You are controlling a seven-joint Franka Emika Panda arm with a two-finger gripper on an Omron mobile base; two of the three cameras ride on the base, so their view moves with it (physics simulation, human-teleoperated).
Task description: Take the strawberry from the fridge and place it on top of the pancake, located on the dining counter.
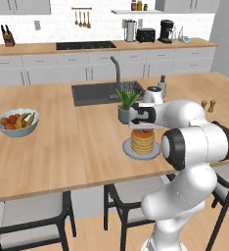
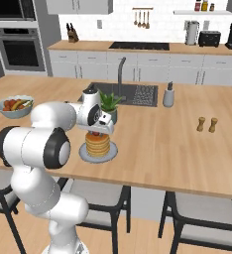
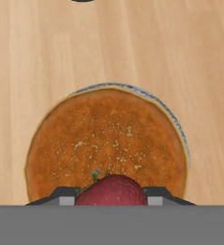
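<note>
Strawberry [image 3: 112,189] sits pinched between the gripper [image 3: 112,196] tips at the bottom centre of the hand view, so you are gripping the berry, not carrying it loose. Directly beyond it lies the pancake [image 3: 106,143], its golden top taking the middle of that frame with a sliver of grey plate [image 3: 181,131] showing on the right.

In the left base view the gripper [image 1: 146,128] hangs just above the stack [image 1: 143,141] at centre frame, the red berry [image 1: 146,130] visible under it. The right base view agrees: gripper [image 2: 94,131] over the pancake [image 2: 97,144], left of centre, on the dining worktop [image 2: 177,144]. A potted plant [image 2: 108,105] stands just behind the hand; the sink [image 2: 133,93] is further up the frame.

Judgement: you are at the placing step, nearly done. To do it well:
- Shift the berry toward the middle of the top pancake; it looks to sit close to it already, slightly toward the far side.
- Come down until the berry touches or almost touches the pancake before you let go. I cannot tell whether it touches yet.
- Open the jaws gently, then lift straight up so the tips do not drag the berry.
- Mind the plant leaves behind the wrist on the way out.
</note>
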